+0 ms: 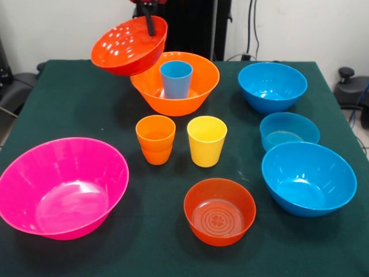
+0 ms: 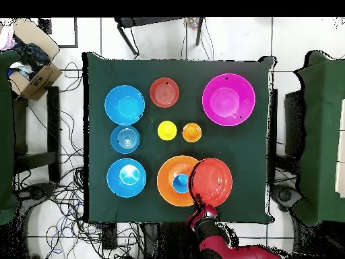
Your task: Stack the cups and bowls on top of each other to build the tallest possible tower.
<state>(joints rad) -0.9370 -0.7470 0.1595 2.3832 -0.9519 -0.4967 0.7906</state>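
The end effector [image 1: 150, 20] is clamped on the rim of a red-orange bowl [image 1: 128, 46], holding it tilted in the air. It overlaps the big orange bowl [image 1: 190, 95], which holds the blue cup [image 1: 176, 79], probably so it can be lowered onto that cup.

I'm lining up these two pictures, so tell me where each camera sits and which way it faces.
Front view: across the table from the robot, facing it; only the hand shows, gripping a red-orange bowl.
Overhead view: above the table, looking straight down; the arm enters at the bottom.
Shared: the held bowl, the orange bowl and the blue cup.
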